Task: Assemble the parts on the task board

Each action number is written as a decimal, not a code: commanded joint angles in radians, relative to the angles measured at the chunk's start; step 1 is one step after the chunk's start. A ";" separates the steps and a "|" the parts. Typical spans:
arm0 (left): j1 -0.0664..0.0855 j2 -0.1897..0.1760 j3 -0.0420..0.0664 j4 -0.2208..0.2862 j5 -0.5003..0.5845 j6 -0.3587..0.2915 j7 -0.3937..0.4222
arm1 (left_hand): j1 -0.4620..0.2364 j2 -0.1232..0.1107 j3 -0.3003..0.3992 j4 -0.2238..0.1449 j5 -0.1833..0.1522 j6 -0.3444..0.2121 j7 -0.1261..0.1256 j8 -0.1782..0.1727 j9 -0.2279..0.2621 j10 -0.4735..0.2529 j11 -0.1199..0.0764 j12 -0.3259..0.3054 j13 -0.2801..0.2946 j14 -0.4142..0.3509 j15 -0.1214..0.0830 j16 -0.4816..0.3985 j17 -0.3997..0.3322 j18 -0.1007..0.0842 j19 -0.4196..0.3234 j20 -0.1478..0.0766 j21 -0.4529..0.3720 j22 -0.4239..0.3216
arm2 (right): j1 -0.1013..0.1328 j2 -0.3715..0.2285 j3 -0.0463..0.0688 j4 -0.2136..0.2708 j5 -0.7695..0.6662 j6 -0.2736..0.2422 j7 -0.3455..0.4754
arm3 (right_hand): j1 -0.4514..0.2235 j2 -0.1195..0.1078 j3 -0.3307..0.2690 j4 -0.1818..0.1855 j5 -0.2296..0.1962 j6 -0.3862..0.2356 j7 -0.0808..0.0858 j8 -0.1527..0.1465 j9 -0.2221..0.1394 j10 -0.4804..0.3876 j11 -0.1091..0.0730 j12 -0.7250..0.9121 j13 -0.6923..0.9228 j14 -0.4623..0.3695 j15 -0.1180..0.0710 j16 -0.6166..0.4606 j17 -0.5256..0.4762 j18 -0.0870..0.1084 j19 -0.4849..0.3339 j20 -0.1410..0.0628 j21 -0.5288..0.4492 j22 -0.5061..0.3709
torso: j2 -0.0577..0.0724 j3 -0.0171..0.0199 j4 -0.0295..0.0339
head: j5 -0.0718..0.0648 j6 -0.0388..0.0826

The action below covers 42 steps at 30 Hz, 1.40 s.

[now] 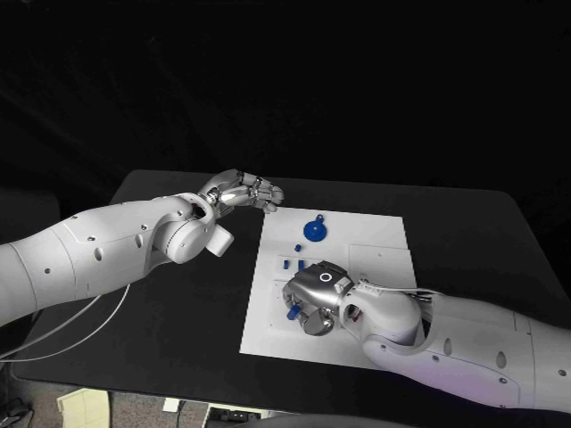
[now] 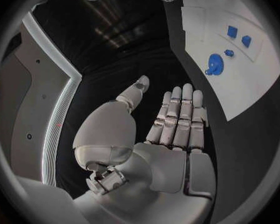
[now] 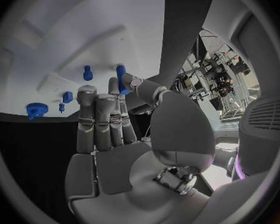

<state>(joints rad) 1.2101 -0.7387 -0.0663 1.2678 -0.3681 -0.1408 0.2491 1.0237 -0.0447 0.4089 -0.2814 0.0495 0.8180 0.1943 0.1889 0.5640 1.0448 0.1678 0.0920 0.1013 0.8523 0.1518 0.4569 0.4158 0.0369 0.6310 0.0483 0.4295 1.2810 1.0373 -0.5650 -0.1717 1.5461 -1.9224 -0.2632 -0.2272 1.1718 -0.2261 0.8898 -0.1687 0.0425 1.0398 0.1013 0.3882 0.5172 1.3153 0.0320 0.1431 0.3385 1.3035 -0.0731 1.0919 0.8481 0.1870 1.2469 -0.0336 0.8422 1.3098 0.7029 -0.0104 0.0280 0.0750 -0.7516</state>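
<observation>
Pinching blue peg (image 3: 120, 76) between fingers (image 3: 85, 115)

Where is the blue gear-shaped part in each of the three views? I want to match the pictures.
Head view: the blue gear sits at the far end of the task board.
Left wrist view: on the board, beside the fingertips, at.
Right wrist view: at the board's edge.
Shared landmark: the small blue blocks nearby.
</observation>
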 commanded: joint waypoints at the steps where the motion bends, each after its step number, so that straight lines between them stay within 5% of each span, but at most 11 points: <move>1: 0.001 0.000 0.001 0.002 0.004 0.013 0.003 | -0.010 0.002 0.002 0.004 0.002 -0.007 0.000 0.004 -0.001 0.003 0.005 0.004 -0.002 0.006 -0.001 -0.004 0.001 0.019 0.007 0.002 -0.007 0.002 | -0.004 -0.007 -0.004 -0.004 -0.008 0.040 -0.002 | -0.005 0.010 0.006 -0.003 0.006 0.014 -0.006 0.005 0.009 0.004 0.001 0.004 -0.001 -0.001 -0.006 0.007 -0.001 0.075 0.001 -0.001 0.004 0.014 | 0.001 0.0008 -0.0003 | 0.002 0.000; 16: 0.001 0.002 0.000 0.002 0.004 0.015 0.002 | -0.011 0.002 0.002 0.004 0.002 -0.007 0.000 0.005 -0.002 0.003 0.005 0.004 -0.003 0.006 -0.001 -0.005 0.002 0.019 0.008 0.002 -0.008 0.002 | -0.004 -0.008 -0.004 -0.001 -0.017 0.011 -0.013 | -0.007 0.011 0.008 -0.004 0.006 0.016 -0.006 0.005 0.011 0.006 0.000 0.006 0.001 -0.001 -0.007 0.007 0.000 0.075 0.000 -0.001 0.005 0.015 | 0.001 0.0006 -0.0004 | 0.001 0.003; 33: 0.001 0.008 0.000 0.001 0.004 0.014 0.003 | -0.011 0.003 0.003 0.004 0.002 -0.007 0.000 0.005 -0.002 0.003 0.005 0.004 -0.003 0.006 -0.001 -0.006 0.004 0.019 0.008 0.002 -0.008 0.003 | -0.005 0.040 -0.005 -0.027 -0.010 0.108 -0.009 | -0.010 0.013 0.009 -0.007 0.006 0.014 -0.006 0.003 0.012 0.004 0.000 0.004 0.003 -0.003 -0.006 0.007 0.000 0.075 -0.003 0.000 0.006 0.015 | 0.000 -0.0018 0.0014 | -0.004 -0.002; 42: 0.001 0.004 0.000 0.002 0.004 0.012 0.002 | -0.011 0.003 0.003 0.004 0.002 -0.007 0.000 0.005 -0.002 0.003 0.005 0.004 -0.004 0.006 -0.001 -0.007 0.004 0.019 0.008 0.002 -0.009 0.004 | -0.005 0.031 -0.005 -0.029 0.010 0.068 -0.008 | -0.018 0.011 0.013 -0.011 0.006 0.010 -0.003 -0.001 0.013 -0.002 0.003 0.002 0.004 -0.008 -0.004 0.007 0.000 0.075 -0.010 0.002 0.006 0.016 | 0.000 -0.0007 0.0010 | -0.003 -0.003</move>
<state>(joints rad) 1.2101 -0.7355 -0.0665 1.2672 -0.3681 -0.1389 0.2449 1.0198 -0.0408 0.4089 -0.2814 0.0495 0.8180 0.1943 0.1889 0.5634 1.0448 0.1677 0.0920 0.0987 0.8523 0.1518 0.4529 0.4184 0.0369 0.6309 0.0483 0.4257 1.2835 1.0376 -0.5311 -0.1723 1.5228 -1.9207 -0.2130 -0.2344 1.1591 -0.2171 0.9006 -0.1785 0.0464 1.0399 0.1012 0.3874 0.5296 1.3155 0.0319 0.1471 0.3410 1.3000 -0.0764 1.0954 0.8481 0.1907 1.2448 -0.0315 0.8421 1.3098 0.7029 -0.0117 0.0291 0.0712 -0.7544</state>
